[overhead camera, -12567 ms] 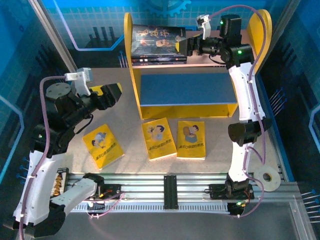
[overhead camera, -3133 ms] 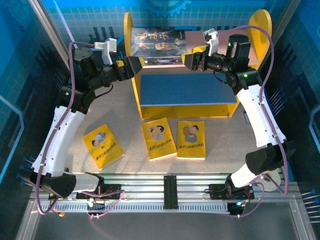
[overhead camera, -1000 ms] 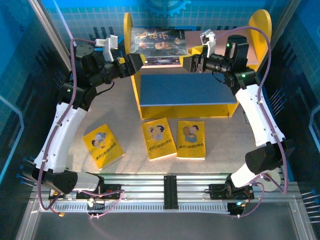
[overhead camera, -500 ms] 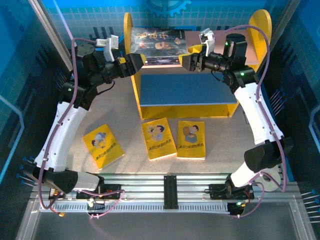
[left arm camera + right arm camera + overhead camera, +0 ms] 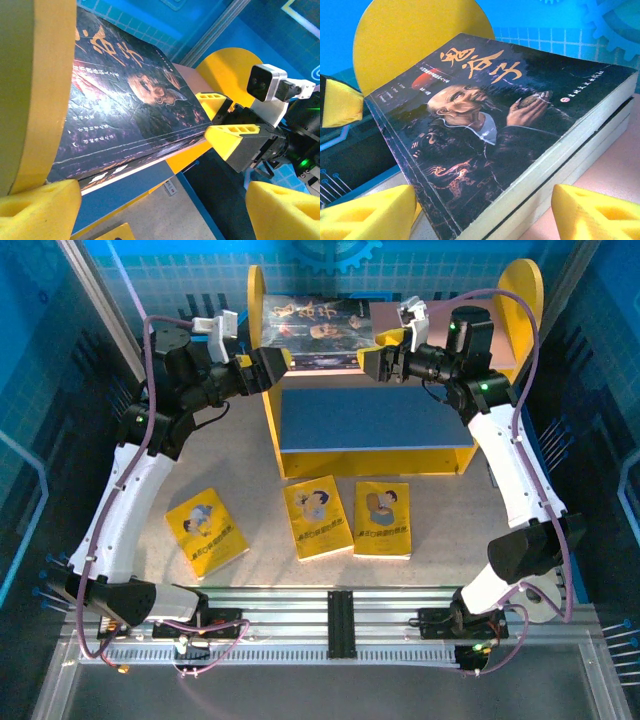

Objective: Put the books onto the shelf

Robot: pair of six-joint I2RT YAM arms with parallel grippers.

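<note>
The dark-covered books (image 5: 315,325) (a portrait and orange Chinese characters on top) are lying stacked on the pink upper board of the shelf (image 5: 375,458), while three yellow books (image 5: 318,517) are lying flat on the grey table (image 5: 250,465) just near of it. The left gripper (image 5: 272,365) is hovering spread at the left side panel; the right gripper (image 5: 378,360) is gaping at the stack's right end, grasping nothing. Blue walls (image 5: 190,285) are enclosing the table

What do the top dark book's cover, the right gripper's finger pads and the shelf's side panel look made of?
Dark book: glossy paper cover, creased with white scuffs.
Finger pads: grainy matte yellow, likely foam or printed plastic.
Shelf side panel: smooth matte yellow board, perhaps painted wood or plastic.
</note>
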